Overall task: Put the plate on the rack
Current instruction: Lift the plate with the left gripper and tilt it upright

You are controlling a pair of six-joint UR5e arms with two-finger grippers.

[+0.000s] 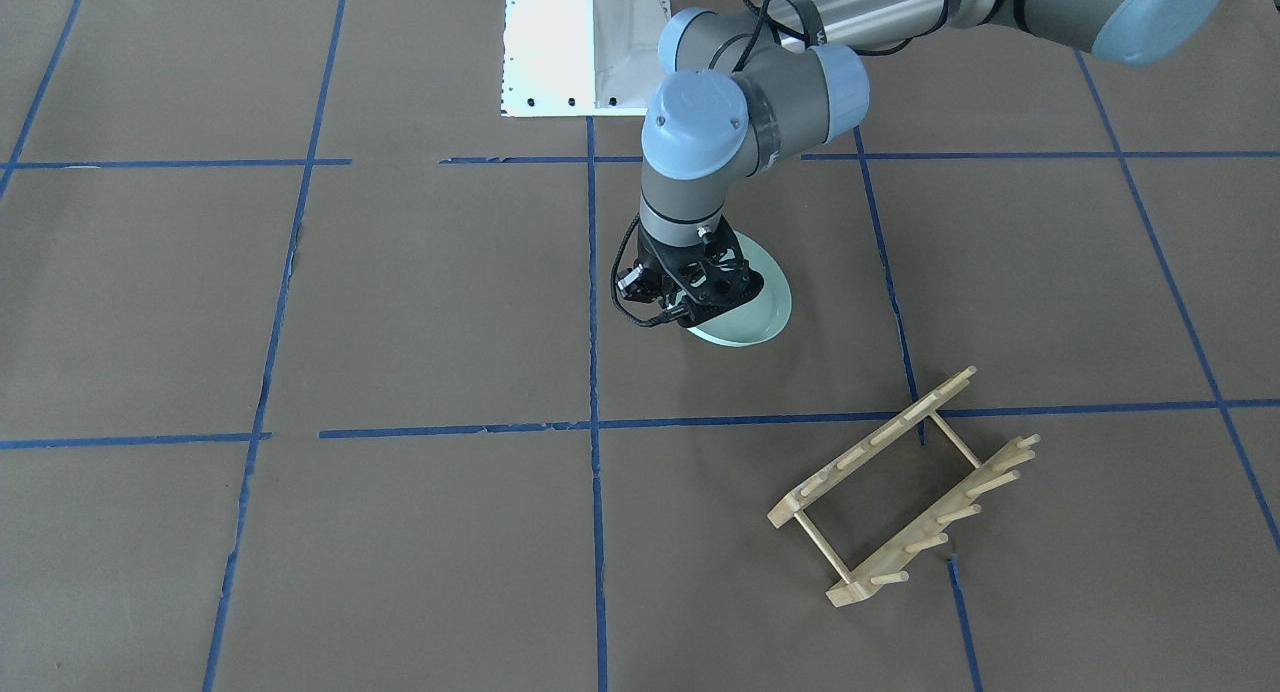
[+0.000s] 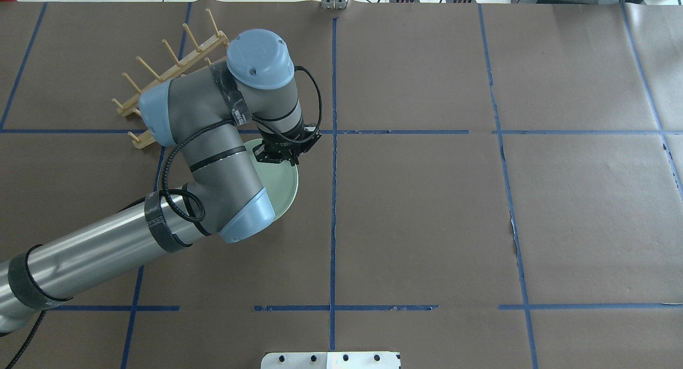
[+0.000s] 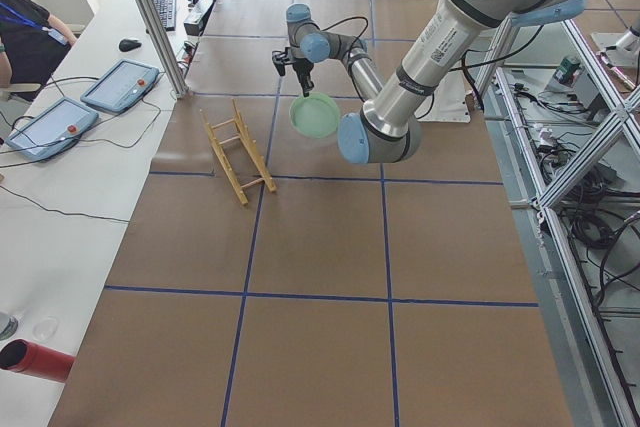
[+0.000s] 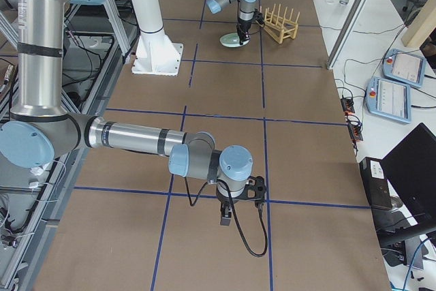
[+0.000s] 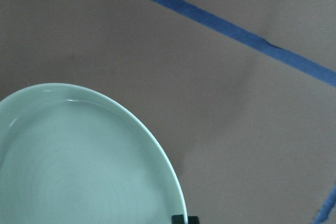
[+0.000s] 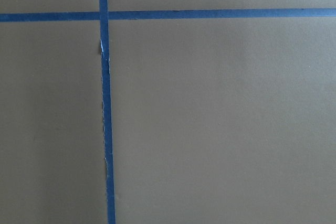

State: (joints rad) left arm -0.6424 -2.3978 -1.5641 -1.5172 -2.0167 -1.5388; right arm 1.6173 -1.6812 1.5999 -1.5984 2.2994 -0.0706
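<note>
The pale mint-green plate is held by its rim in my left gripper, tilted a little above the brown table. The gripper is shut on the rim; in the left wrist view the plate fills the lower left, with both fingertips at its edge. From overhead the plate is half hidden under my left arm. The wooden rack stands apart from the plate, toward the operators' side; overhead the rack is partly hidden by the arm. My right gripper hangs far off; I cannot tell its state.
The table is covered in brown paper with a blue tape grid. The white robot base stands at the table's robot side. Tablets and cables lie on a side bench beyond the rack.
</note>
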